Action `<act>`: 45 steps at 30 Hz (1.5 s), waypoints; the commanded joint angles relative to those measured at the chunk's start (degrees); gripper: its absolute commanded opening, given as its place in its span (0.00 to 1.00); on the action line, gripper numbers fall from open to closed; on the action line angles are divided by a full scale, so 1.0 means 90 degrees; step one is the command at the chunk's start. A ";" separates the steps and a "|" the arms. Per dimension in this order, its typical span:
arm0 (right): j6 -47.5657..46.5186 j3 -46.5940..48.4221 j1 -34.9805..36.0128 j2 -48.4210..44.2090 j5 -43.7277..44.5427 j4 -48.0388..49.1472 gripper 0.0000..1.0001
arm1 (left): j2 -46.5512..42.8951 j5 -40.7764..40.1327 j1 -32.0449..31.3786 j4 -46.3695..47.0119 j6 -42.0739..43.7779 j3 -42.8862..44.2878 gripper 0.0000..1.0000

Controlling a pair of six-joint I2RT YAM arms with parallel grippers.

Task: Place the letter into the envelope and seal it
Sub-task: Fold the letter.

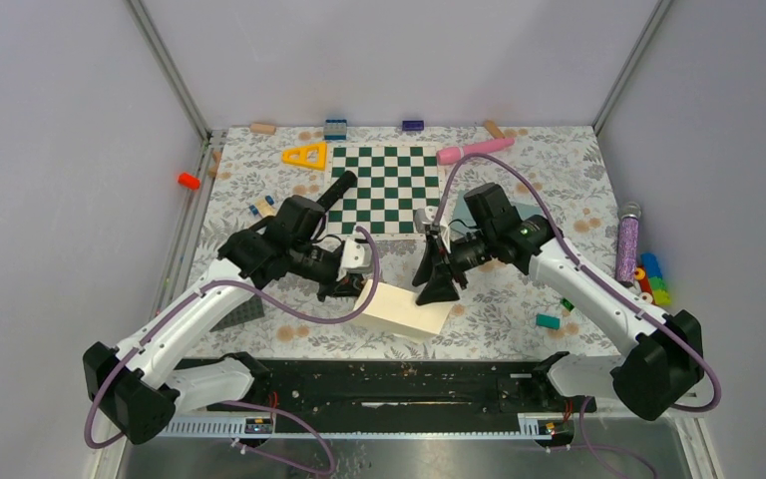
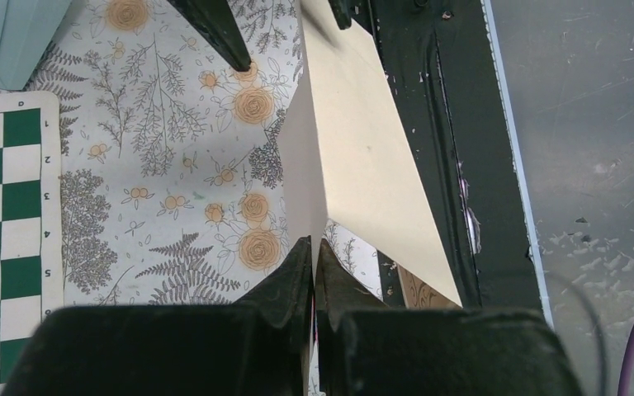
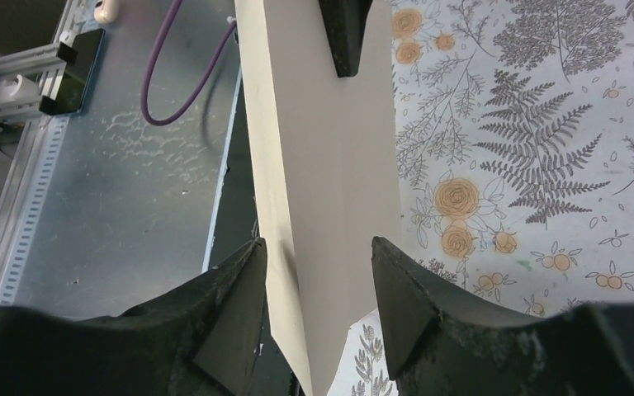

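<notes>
**Item: the letter** (image 1: 406, 309). A cream sheet, creased into a tent-like fold, is hanging between the two arms just above the near edge of the floral surface (image 1: 519, 299).

**Holding:** the left end effector (image 2: 314, 247) is clamping tight on the fold line at one end. The right end effector (image 3: 318, 247) is straddling the opposite end with its jaws apart, apparently not yet pinching.

**Handling (judged):** the sheet is light, thin and floppy away from the crease, so it is likely bending or tearing under a hard pull. The creased ridge is offering the stiffest place to grip.

**The envelope** (image 2: 8, 37): teal, lying flat beside the chessboard (image 1: 384, 190), well apart from the letter.
</notes>
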 commanded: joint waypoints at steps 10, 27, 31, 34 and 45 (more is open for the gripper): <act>-0.1037 0.0284 0.0260 0.0014 0.0143 -0.0996 0.38 | 0.0126 0.0494 0.0180 -0.0026 0.0088 0.0106 0.00; -0.0995 0.0478 0.0335 0.0166 0.0311 -0.1121 0.04 | 0.0163 0.0390 0.0193 -0.0024 0.0125 0.0082 0.15; -0.0992 0.0493 0.0342 0.0060 0.0402 -0.1119 0.00 | 0.0017 0.0067 0.0207 -0.0020 0.0116 0.0076 0.47; -0.1010 0.0478 0.0337 -0.0042 0.0451 -0.1117 0.00 | -0.0128 -0.0153 0.0292 0.0051 0.0085 0.0061 0.59; -0.1104 0.0413 0.0297 -0.0344 0.0687 -0.1108 0.00 | -0.0848 0.0303 0.2184 0.0663 -0.0411 0.0276 0.88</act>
